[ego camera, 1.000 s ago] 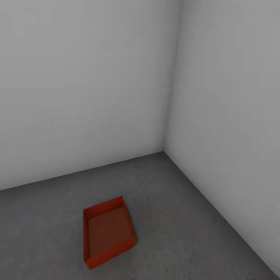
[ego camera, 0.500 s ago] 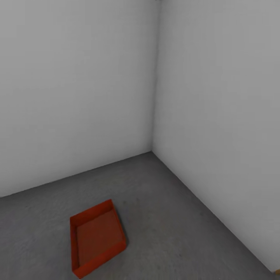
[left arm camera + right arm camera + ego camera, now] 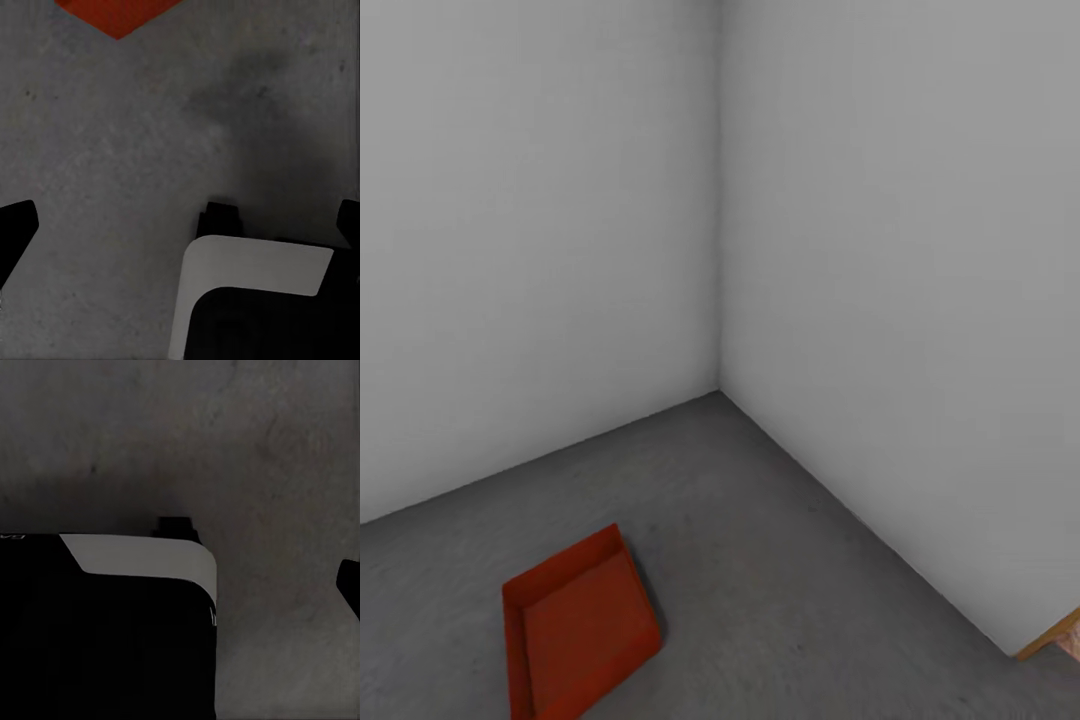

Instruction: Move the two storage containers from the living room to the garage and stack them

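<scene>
Head view has panned right since the earlier frames: whole scene slides left, so camera move, not the box. One red-orange box (image 3: 578, 630) sits flat on the grey floor (image 3: 780, 560), open side up, now at the lower left and partly cut by the frame edge. A corner of it shows in the left wrist view (image 3: 116, 15). A wooden edge (image 3: 1055, 635) has come into view at lower right. White walls (image 3: 540, 250) meet in the corner behind. Both claws look wide open.
</scene>
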### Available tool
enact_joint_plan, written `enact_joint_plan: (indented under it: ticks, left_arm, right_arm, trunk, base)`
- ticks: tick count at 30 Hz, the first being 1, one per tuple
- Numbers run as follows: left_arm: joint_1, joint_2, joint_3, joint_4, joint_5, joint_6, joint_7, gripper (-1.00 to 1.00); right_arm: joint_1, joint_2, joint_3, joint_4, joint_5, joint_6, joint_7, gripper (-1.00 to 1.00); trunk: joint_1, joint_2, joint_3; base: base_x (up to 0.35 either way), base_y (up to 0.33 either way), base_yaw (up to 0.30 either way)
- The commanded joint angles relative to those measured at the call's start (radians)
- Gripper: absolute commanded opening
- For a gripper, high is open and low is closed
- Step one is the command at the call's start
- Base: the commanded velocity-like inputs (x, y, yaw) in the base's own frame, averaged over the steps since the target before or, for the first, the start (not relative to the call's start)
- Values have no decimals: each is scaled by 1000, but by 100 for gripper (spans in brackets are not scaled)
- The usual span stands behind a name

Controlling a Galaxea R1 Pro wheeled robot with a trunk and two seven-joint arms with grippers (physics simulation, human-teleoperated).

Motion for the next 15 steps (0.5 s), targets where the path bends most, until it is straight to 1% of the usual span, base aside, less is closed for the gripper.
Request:
enact_joint_plan:
  ticks: [1,7,10,15]
  left_arm:
    - [9,0,-2,-1,10,3,2,100]
    - [41,-1,-2,-2,11,0,1,100]
    - [46,-1,-2,-2,30,-2,0,100]
    - [46,-1,-2,-2,42,-3,-1,100]
  right_arm:
    - [-1,3,8,4,-9,-5,-1,100]
    - [28,5,8,4,-6,-9,1,100]
    - [35,7,8,4,-5,-9,1,100]
    - [42,7,8,4,-3,-10,1,100]
  trunk:
    - [0,-1,0]
    - [0,-1,3]
    - [0,-1,4]
    - [0,-1,7]
  base:
    - [0,0,-238]
    - [0,0,-238]
    - [0,0,-238]
    - [0,0,-238]
